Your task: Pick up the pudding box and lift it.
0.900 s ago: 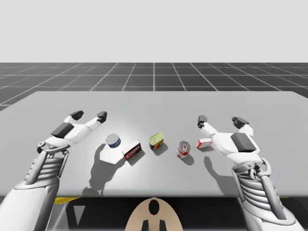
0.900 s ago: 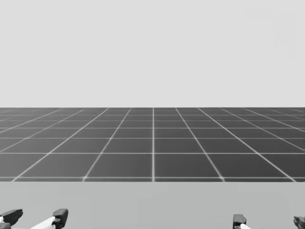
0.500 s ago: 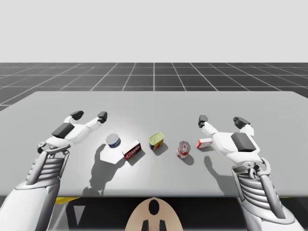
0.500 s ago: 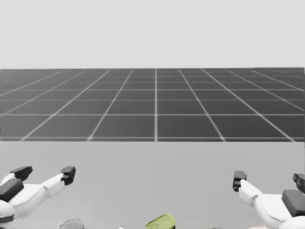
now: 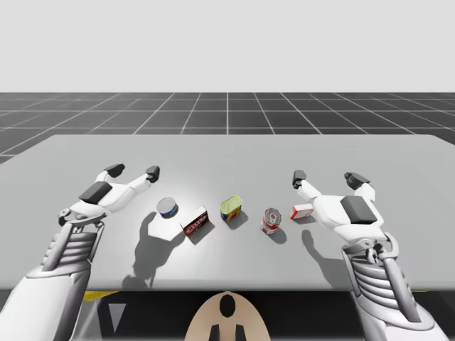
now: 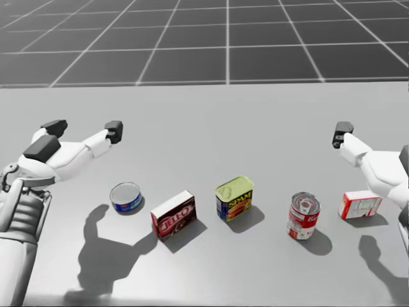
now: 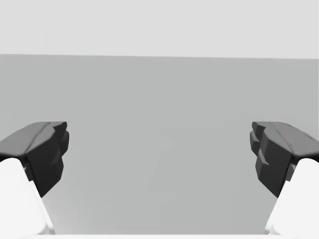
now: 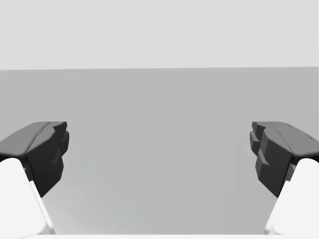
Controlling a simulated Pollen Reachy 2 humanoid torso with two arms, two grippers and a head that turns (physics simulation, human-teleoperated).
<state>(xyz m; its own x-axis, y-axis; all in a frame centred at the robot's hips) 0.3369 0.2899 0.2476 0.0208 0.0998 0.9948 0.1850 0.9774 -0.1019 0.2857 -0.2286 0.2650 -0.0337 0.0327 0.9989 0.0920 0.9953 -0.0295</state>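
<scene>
The pudding box [image 5: 195,222] [image 6: 174,215] is a dark red box with a white top, lying on the grey table [image 5: 227,153] left of centre. My left gripper [image 5: 133,171] [image 6: 84,129] [image 7: 159,154] hovers open above the table, to the left of the box and farther back, with nothing between its fingers. My right gripper [image 5: 326,177] [image 6: 376,142] [image 8: 159,154] hovers open on the right side, well away from the box, also empty. Both wrist views look out over bare table.
A row of objects flanks the box: a short blue can [image 5: 168,208] [image 6: 126,196] to its left, then a yellow-topped blue tin [image 5: 231,208] [image 6: 234,197], a red upright can [image 5: 271,220] [image 6: 303,215] and a small red-and-white box [image 5: 301,211] [image 6: 360,204] beneath my right hand.
My head has turned downward, so the table and its row of objects now show in the head view. Both arms have barely moved.
</scene>
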